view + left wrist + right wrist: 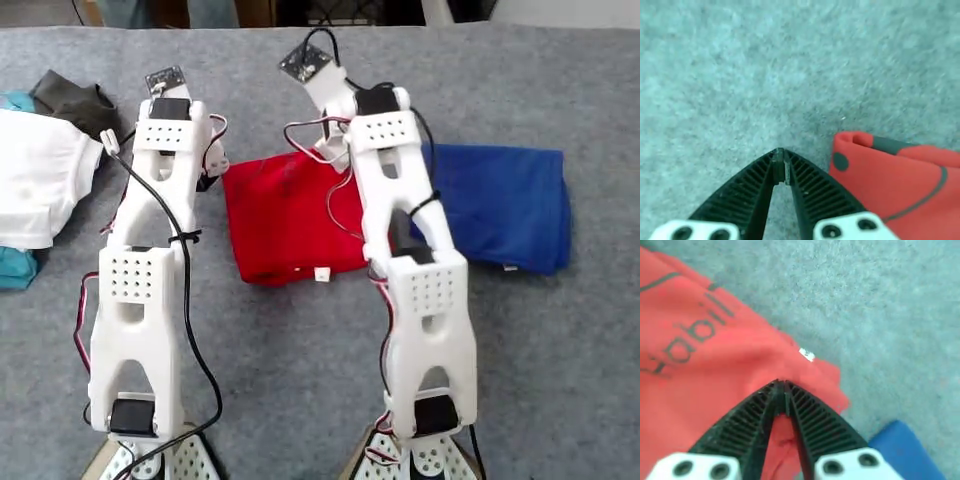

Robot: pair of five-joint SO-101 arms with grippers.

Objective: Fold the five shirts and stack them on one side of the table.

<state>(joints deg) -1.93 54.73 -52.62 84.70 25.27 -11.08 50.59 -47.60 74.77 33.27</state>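
Left gripper [780,162]: fingertips pressed together, nothing between them, over bare grey table cover [740,75], just beside a corner of the folded red shirt [900,185]. Right gripper [781,390]: fingers also together, tips over the red shirt near its edge; can't tell if they touch the fabric. Red shirt lies folded mid-table between the two arms. Folded blue shirt [505,205] lies flat just beside it on the right side, partly under the right arm. Left edge of table: white shirt [35,175] on top of a teal one [15,265], dark grey garment [70,100] bunched behind them.
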